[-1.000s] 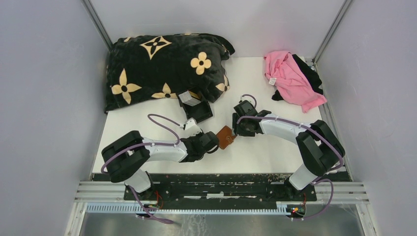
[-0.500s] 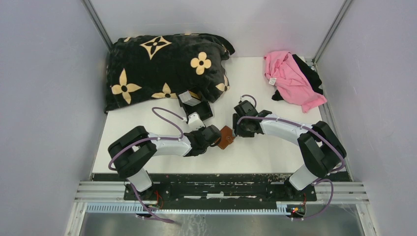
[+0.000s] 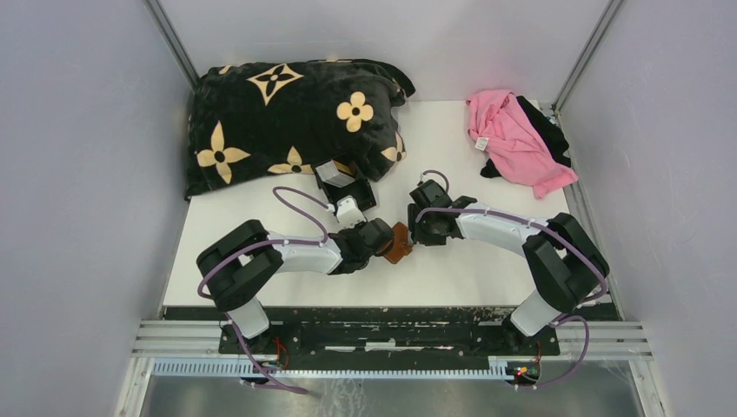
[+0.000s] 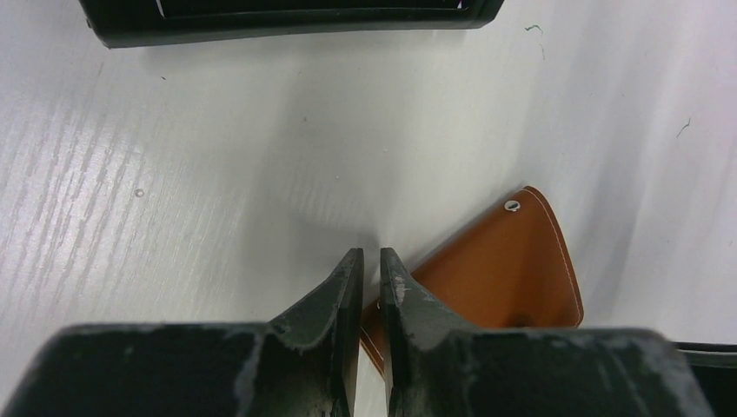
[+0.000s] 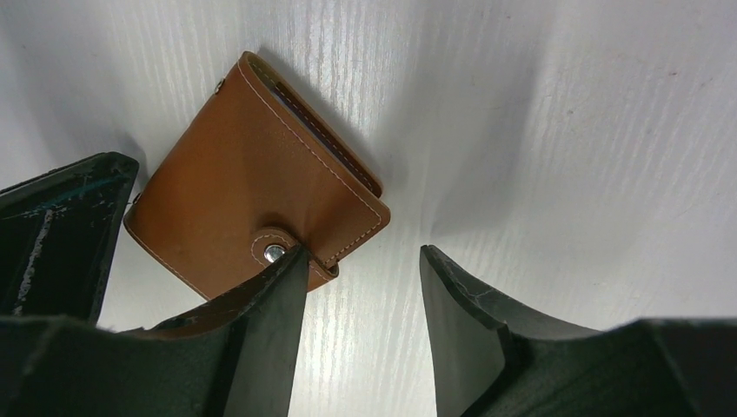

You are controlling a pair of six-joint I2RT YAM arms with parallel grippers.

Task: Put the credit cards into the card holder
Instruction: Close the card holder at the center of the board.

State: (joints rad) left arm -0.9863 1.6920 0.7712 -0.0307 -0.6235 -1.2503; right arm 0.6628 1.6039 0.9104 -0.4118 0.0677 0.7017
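Left gripper (image 4: 370,257): you have it clamped down to a thin slit. A strip of brown leather shows in that slit, but it is only over one edge of the card holder (image 5: 252,195).
Right gripper (image 5: 363,254): you have its jaws spread wide with nothing between them. One fingertip (image 5: 291,265) sits right at the snap tab (image 5: 274,253), though you cannot tell from here whether it touches. The other fingertip hangs over bare table (image 5: 565,130).
Card holder: it is folded shut with the tab lying over the cover. It sits mid-table between your two grippers.
Credit cards (image 3: 329,174): a pale stack stands in the black tray (image 3: 366,195), behind your left wrist and apart from the card holder. An orange edge shows beside the stack.
Tray: its far side meets the black flowered blanket (image 3: 278,113).
Far right corner: a pink cloth (image 3: 513,139) lies over something black.
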